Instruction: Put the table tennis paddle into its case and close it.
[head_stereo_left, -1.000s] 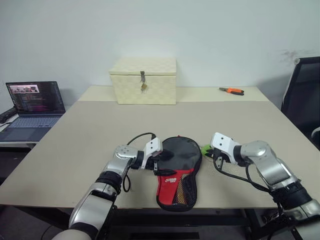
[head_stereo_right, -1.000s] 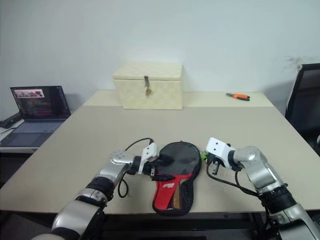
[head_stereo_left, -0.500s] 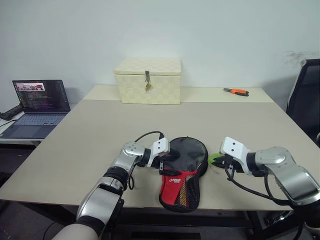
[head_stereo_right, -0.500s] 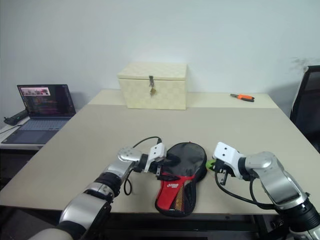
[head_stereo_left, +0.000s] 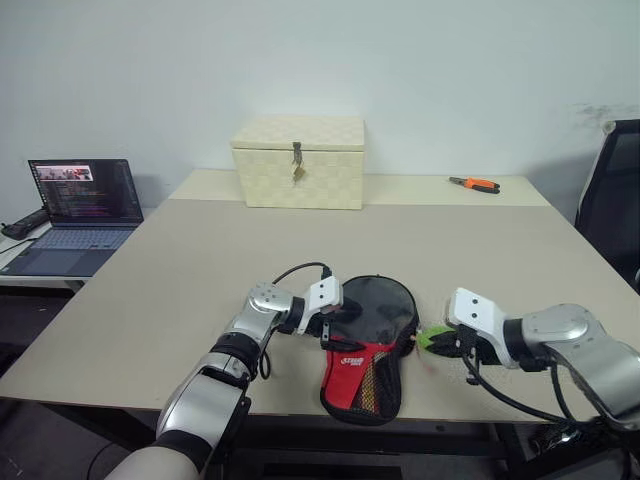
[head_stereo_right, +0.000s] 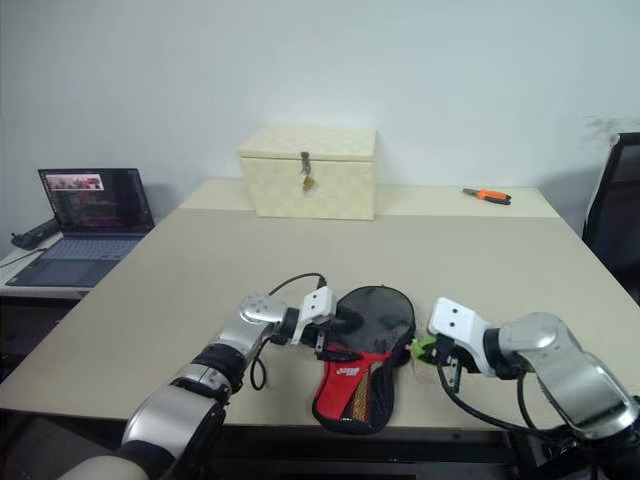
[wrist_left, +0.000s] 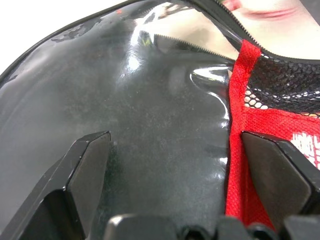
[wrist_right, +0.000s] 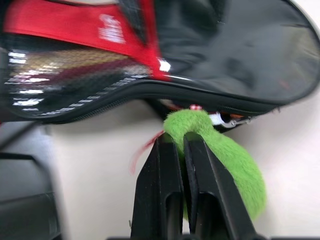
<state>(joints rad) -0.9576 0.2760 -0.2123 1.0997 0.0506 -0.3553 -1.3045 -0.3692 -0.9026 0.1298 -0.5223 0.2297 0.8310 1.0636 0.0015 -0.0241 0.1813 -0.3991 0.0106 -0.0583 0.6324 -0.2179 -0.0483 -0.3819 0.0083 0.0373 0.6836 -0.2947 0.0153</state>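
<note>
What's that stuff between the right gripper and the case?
A fuzzy green pompom, pinched in the right gripper and hooked to the edge of the case. It shows best in the right wrist view.

The case (head_stereo_left: 365, 335) has glossy black plastic, red woven cloth and mesh; the pompom (wrist_right: 220, 155) is fuzzy green.

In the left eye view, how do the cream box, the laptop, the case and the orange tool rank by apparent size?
1. Cream box and laptop: similar, unranked.
2. Case, nearer the camera, so unsure.
3. Orange tool, clearly smallest.
</note>
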